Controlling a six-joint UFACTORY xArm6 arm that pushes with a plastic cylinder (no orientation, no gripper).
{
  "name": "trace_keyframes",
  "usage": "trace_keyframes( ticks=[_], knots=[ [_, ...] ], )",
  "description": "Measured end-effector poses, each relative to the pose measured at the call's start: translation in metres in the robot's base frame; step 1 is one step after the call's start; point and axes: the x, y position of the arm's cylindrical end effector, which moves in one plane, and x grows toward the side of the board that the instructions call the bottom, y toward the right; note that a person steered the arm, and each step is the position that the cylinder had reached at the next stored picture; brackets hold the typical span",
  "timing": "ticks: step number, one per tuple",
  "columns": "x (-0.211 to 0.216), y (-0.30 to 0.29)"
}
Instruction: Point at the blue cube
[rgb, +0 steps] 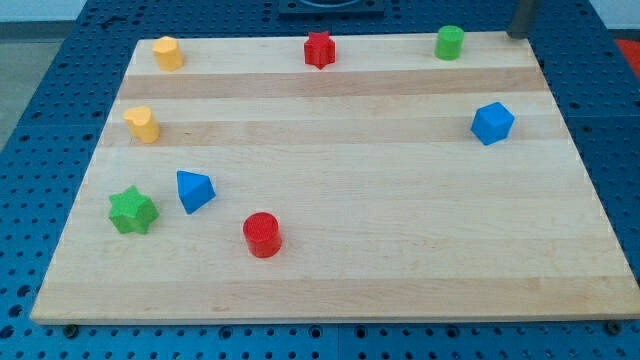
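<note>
Blocks lie scattered over a pale wooden board (330, 260) on a blue pegboard table (40, 120). Near the view's right edge sits the blue cube (492, 123), well apart from everything else. Above it, at the view's top right, a grey rod enters the picture and my tip (515, 36) moves just inside the board's far corner, near the green cylinder (449, 42) (there is no claw on this rod, so nothing spreads or pinches). Along the top also sit a red star (319, 49) and a yellow block (167, 52); a second yellow block (142, 124), a green star (132, 210), a blue wedge-like block (194, 190) and a red cylinder (262, 234) occupy the left and bottom.
</note>
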Motion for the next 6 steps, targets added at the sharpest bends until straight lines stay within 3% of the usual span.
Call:
trace_keyframes(
  ticks=[1, 2, 3, 4, 6],
  knots=[
    [0.053, -0.033],
    [0.064, -0.051],
    [0.075, -0.047],
    [0.120, -0.031],
    [0.183, -0.104]
  ],
)
